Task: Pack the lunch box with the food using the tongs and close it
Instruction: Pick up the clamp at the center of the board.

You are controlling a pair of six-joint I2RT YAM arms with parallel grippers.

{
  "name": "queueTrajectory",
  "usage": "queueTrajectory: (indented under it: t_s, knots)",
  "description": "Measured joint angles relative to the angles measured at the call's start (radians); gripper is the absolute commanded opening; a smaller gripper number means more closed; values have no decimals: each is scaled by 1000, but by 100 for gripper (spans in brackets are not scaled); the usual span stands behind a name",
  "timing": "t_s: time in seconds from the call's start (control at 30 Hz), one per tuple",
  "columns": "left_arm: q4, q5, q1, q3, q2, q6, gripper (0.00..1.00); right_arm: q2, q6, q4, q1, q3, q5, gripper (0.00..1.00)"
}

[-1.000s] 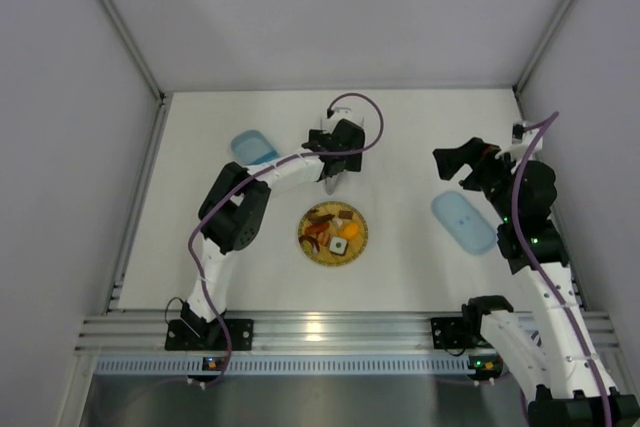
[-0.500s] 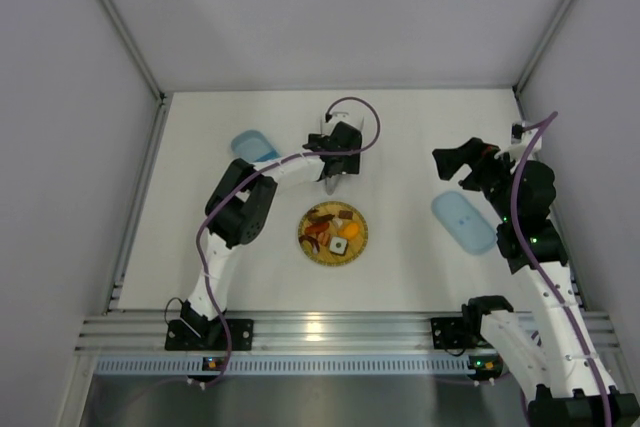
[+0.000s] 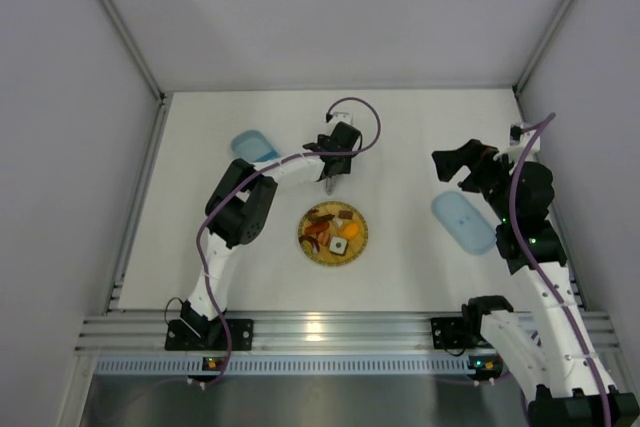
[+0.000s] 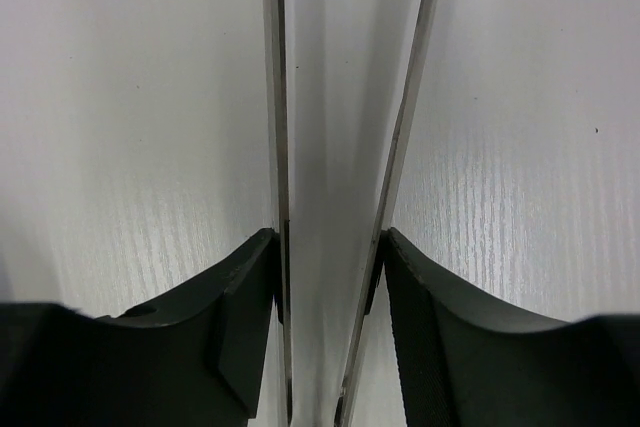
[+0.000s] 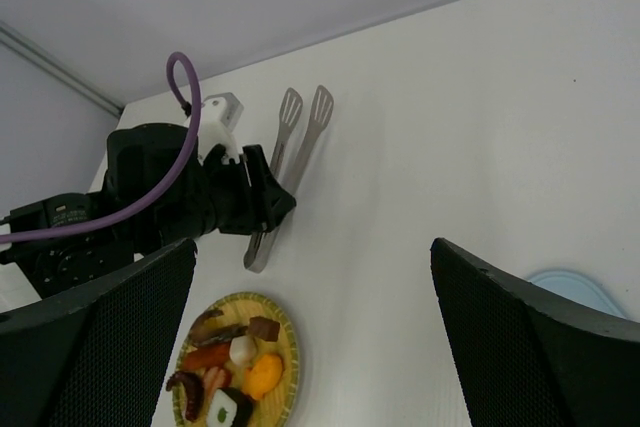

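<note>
The silver tongs (image 4: 278,127) lie flat on the white table behind the plate, and their two slotted heads (image 5: 305,112) point away from it. My left gripper (image 4: 328,237) is down over the tongs (image 3: 328,185), one finger pressed against the outside of each arm. The food (image 3: 335,230), several small orange, red, brown and white pieces, sits on a round woven plate (image 3: 362,247). At the far left stands the light-blue lunch box (image 3: 253,146), with its lid (image 3: 463,222) lying at the right. My right gripper (image 3: 445,167) hovers open and empty above the lid.
White walls close the table in at the back and on both sides. In the right wrist view the plate's rim (image 5: 285,337) lies just below the left gripper (image 5: 265,207), and the lid's edge (image 5: 570,292) shows at the lower right.
The left gripper's jaws have come in from wide open until they touch both arms of the tongs. The right arm has not moved.
</note>
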Motion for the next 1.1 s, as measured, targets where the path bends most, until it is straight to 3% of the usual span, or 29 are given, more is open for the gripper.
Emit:
queueTrajectory:
  t_s: [0.2, 0.77, 1.0, 1.1]
  knots:
    - [-1, -1, 0, 0, -3, 23, 42, 0, 0, 0, 0, 0, 0, 100]
    - [-42, -27, 0, -8, -236, 68, 43, 0, 8, 0, 0, 0, -4, 100]
    - [-89, -21, -7, -109, -378, 65, 43, -3, 9, -1, 0, 0, -7, 99]
    - [-122, -17, -26, -176, -465, 61, 48, -14, 7, -5, 0, 0, -6, 100]
